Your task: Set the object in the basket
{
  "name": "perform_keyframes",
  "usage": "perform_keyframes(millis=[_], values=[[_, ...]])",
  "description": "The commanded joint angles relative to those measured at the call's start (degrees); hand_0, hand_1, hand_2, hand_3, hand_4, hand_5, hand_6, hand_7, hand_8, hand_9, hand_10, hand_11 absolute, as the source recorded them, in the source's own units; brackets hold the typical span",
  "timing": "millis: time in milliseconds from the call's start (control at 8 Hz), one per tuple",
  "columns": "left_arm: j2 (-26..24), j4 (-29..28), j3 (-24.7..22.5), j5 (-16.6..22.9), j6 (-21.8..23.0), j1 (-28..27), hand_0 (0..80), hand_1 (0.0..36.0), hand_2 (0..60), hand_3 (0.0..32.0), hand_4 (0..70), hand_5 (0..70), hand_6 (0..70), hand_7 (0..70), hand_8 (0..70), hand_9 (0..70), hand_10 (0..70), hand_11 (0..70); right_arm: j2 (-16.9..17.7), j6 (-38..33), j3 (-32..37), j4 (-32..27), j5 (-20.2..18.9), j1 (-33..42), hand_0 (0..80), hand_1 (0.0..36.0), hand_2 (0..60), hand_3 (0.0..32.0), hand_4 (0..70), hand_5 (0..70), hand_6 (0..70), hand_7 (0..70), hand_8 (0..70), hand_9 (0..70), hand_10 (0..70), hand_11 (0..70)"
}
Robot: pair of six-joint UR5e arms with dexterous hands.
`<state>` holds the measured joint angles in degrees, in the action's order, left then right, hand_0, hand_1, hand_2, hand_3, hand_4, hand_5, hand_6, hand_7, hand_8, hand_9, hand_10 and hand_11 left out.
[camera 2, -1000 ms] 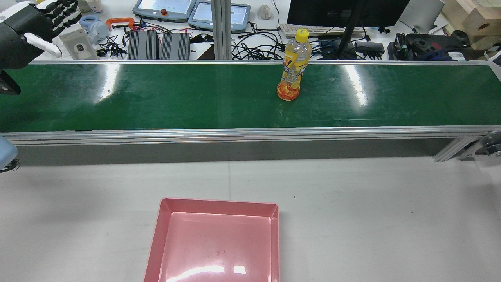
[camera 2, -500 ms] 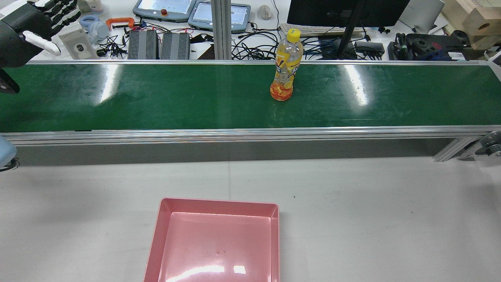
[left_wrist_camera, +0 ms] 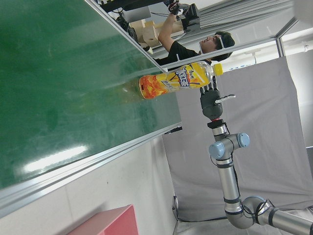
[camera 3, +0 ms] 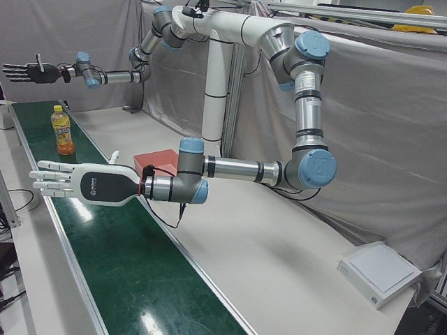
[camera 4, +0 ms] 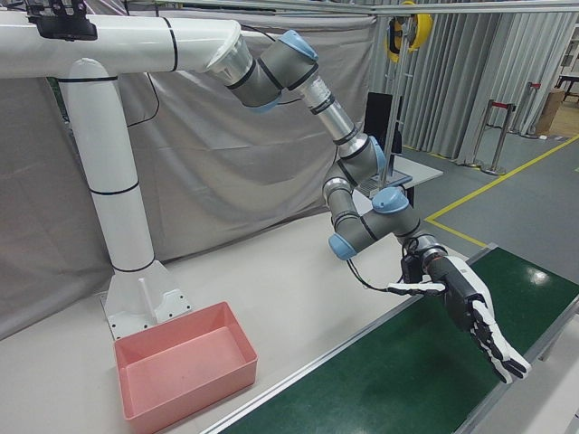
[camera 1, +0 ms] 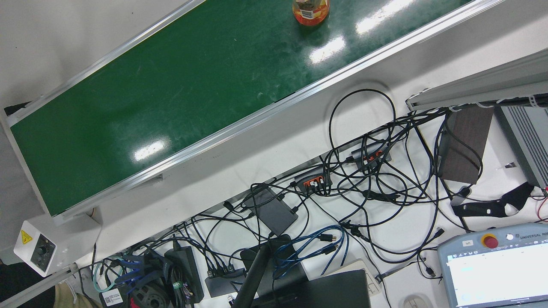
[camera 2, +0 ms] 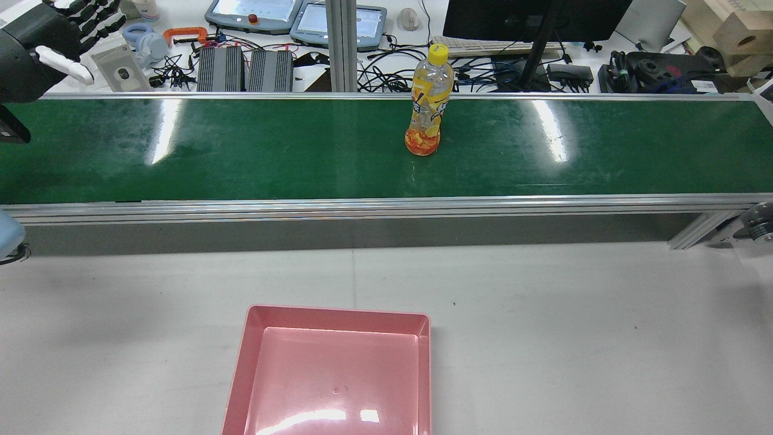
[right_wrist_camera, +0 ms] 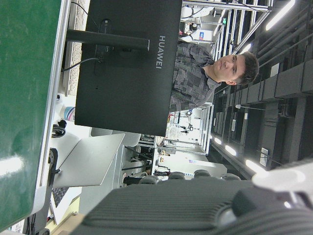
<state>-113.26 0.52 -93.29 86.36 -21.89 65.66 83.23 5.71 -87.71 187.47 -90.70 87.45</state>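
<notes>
A clear bottle of orange drink with a yellow cap (camera 2: 426,103) stands upright on the green conveyor belt (camera 2: 241,151). It also shows in the left-front view (camera 3: 63,129) and the left hand view (left_wrist_camera: 176,82). My left hand (camera 2: 36,48) is open above the belt's left part, far from the bottle, its palm turned toward it (camera 4: 466,316). My right hand (camera 3: 28,72) is open beyond the bottle, near the belt's other end. The pink basket (camera 2: 338,312) sits empty on the white table in front of the belt.
Behind the belt lie cables, power bricks, teach pendants (camera 2: 253,15) and a monitor stand (camera 2: 537,48). The white table (camera 2: 574,338) stretches around the basket. The arms' white pedestal (camera 4: 118,208) stands behind the basket. A control box (camera 1: 40,250) sits at the belt's end.
The bottle has moved left along the belt, toward my left hand, still upright. The left hand has barely shifted.
</notes>
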Motion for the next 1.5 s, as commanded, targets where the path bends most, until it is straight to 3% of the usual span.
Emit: perform_keyframes(millis=[0, 1000, 1375], values=[[0.06, 0.01, -0.23, 0.03, 0.0, -0.09, 57.4, 6.6, 0.0, 0.0, 7.5, 9.3, 0.2, 0.0, 0.0, 0.0, 3.1, 6.3, 0.0, 0.0, 0.0, 0.0, 0.0, 0.0, 0.0, 0.0, 0.0, 0.0, 0.0, 0.0, 0.0, 0.0, 0.0, 0.0, 0.0, 0.0], [0.06, 1.24, 0.3, -0.14, -0.17, -0.88, 57.0, 6.4, 0.0, 0.0, 7.7, 9.4, 0.3, 0.0, 0.0, 0.0, 3.4, 6.7, 0.0, 0.0, 0.0, 0.0, 0.0, 0.0, 0.0, 0.0, 0.0, 0.0, 0.0, 0.0, 0.0, 0.0, 0.0, 0.0, 0.0, 0.0], [-0.29, 4.83, 0.47, -0.32, -1.14, -3.43, 56.5, 6.9, 0.0, 0.0, 7.4, 8.9, 0.0, 0.0, 0.0, 0.0, 3.9, 7.4, 0.0, 0.0, 0.0, 0.0, 0.0, 0.0, 0.0, 0.0, 0.0, 0.0, 0.0, 0.0, 0.0, 0.0, 0.0, 0.0, 0.0, 0.0]])
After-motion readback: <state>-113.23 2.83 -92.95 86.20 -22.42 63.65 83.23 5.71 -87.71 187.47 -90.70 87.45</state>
